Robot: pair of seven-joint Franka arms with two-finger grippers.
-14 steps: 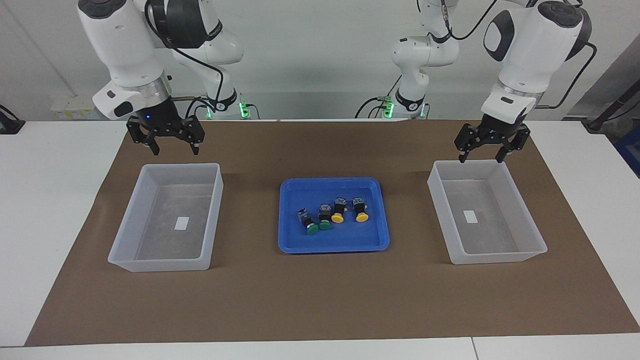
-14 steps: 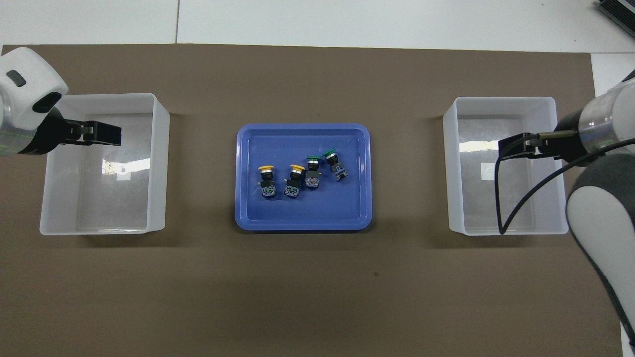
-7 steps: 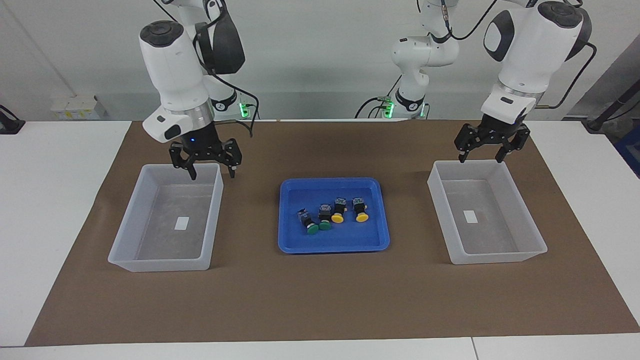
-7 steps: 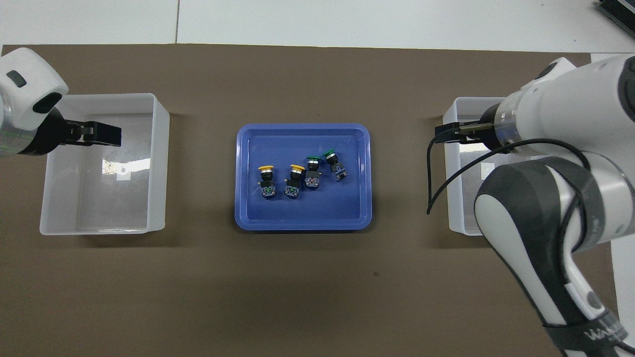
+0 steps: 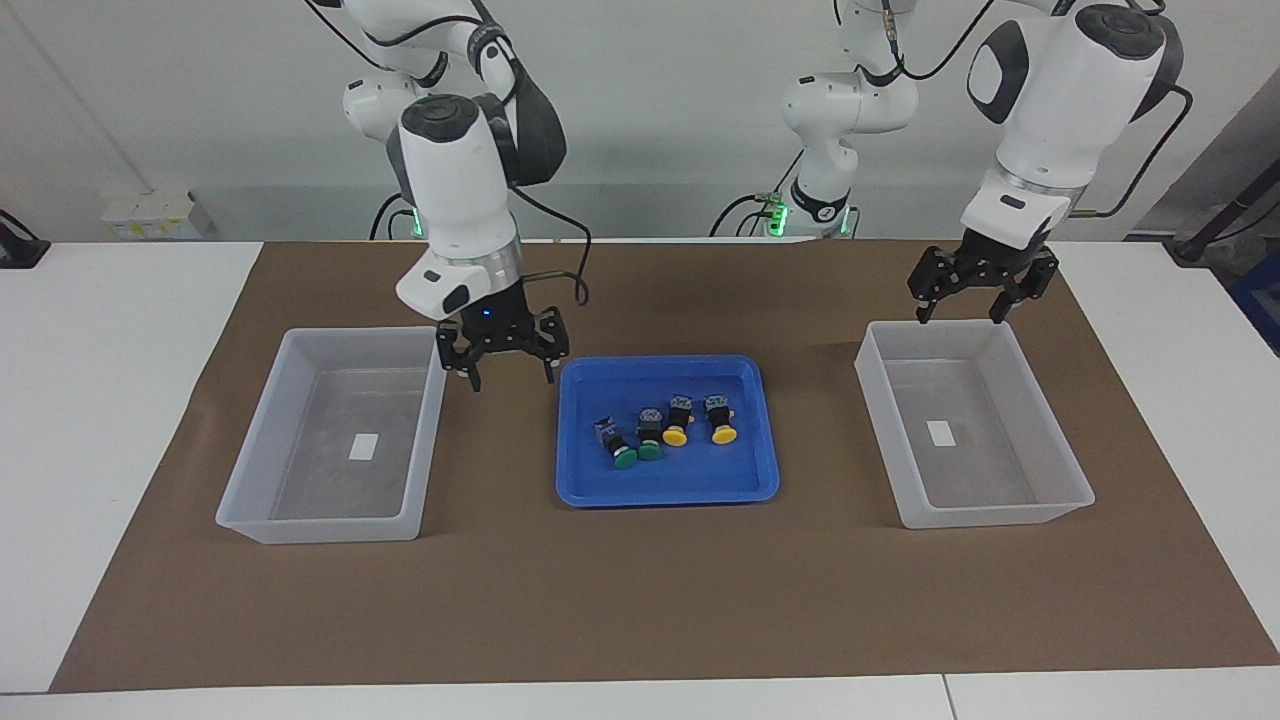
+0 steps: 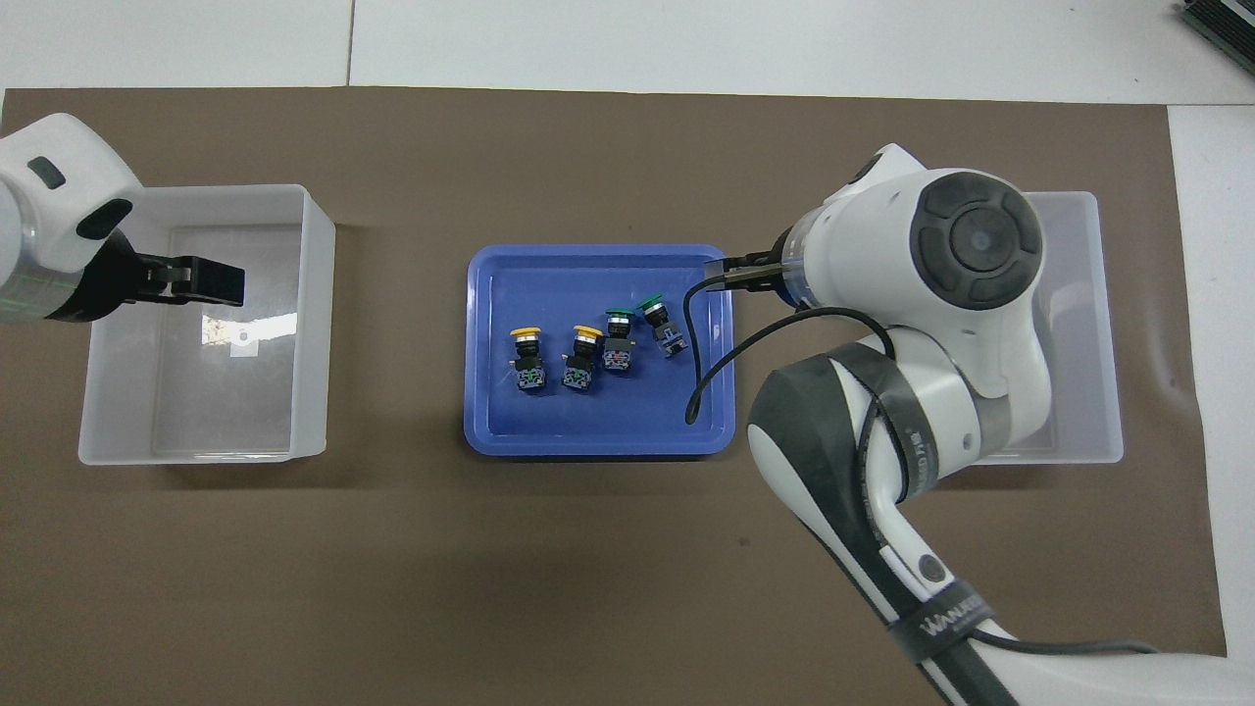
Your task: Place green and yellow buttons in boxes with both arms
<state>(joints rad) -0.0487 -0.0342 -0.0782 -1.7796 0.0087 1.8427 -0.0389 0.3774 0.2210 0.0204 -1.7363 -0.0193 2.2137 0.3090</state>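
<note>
Four buttons lie in a row in the blue tray at mid-tabletop, caps pointing away from the robots: two green buttons toward the right arm's end, touching or nearly so, two yellow buttons toward the left arm's end, slightly apart. Tray sits on a brown mat between two boxes. Right box, at the right arm's end, has only a white label inside; left box, at the left arm's end, likewise only a label. Right claw hangs in the air over the mat in the gap between the right box and the tray, just beside the tray's edge, fingers pointing down and spread apart, holding nothing, touching nothing. In the overhead view its arm covers much of the right box and only the claw's tip shows at the tray's edge. Left claw hangs over the left box, fingers apart, holding nothing, well apart from the tray. No button is in either box. White tabletop shows around the mat.
</note>
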